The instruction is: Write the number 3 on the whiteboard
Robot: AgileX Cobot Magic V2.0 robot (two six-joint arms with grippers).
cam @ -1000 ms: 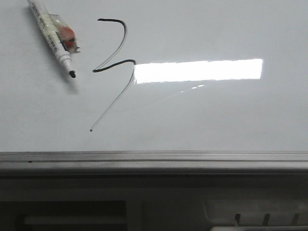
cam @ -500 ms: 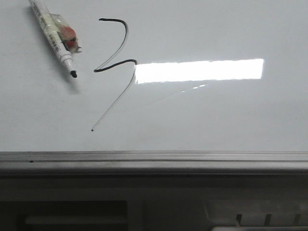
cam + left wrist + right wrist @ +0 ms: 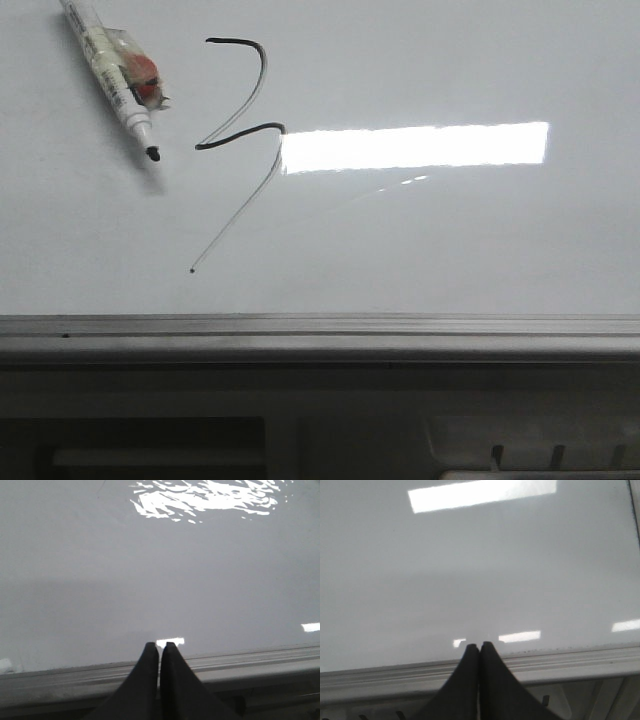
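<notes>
A thin black number 3 (image 3: 262, 85) is drawn on the whiteboard (image 3: 450, 240), with a curved top, a middle kink and a faint diagonal tail ending in a dot. A white marker pen (image 3: 112, 82) with a black tip lies on the board to the left of the number, with no gripper near it. In the left wrist view my left gripper (image 3: 160, 646) is shut and empty over the board's near rail (image 3: 260, 660). In the right wrist view my right gripper (image 3: 479, 646) is likewise shut and empty over the rail (image 3: 570, 662). Neither gripper shows in the front view.
A bright rectangular light reflection (image 3: 415, 146) lies on the board right of the number. A grey metal rail (image 3: 320, 335) runs along the board's lower edge, with dark gaps and pale structure below it.
Almost nothing: between one second ago and half a second ago the whole front view shifted a few pixels to the right. Since then pen and drawn number keep their places.
</notes>
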